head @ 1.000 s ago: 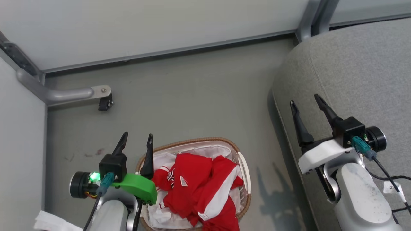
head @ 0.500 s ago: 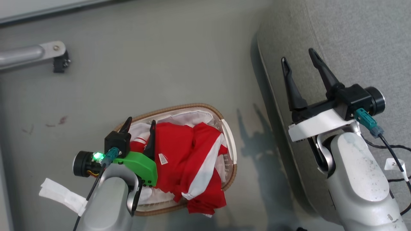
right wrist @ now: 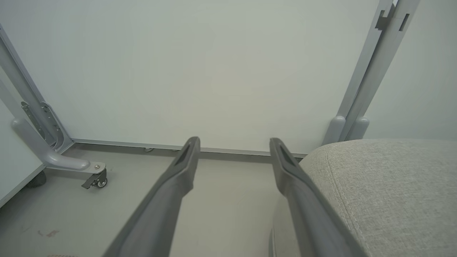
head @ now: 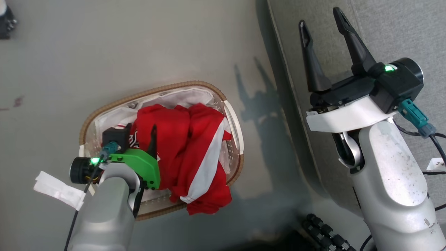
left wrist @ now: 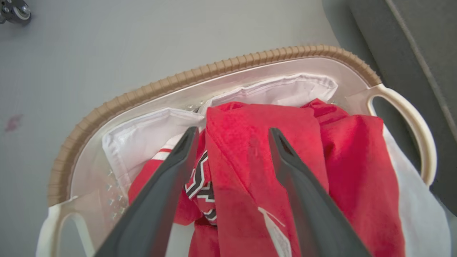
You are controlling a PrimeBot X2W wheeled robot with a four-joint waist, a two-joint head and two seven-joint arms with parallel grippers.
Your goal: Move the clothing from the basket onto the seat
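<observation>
Left gripper (left wrist: pixel 232 131), its two dark fingers spread apart, reaches down into the basket (head: pixel 156 91), with a raised fold of the red clothing (head: pixel 181 139) lying between them; whether they press on the cloth cannot be told. Red garments with white stripes are heaped inside the basket over a white liner (left wrist: pixel 142 132), and one end hangs over the near rim. Black-and-white numbers (left wrist: pixel 200 178) show beside the left finger. The basket stands on a grey floor (head: pixel 104 52), just beside the grey seat (head: pixel 383 31). The right gripper (head: pixel 320 16), fingers also apart and holding nothing, is held over the seat's edge.
</observation>
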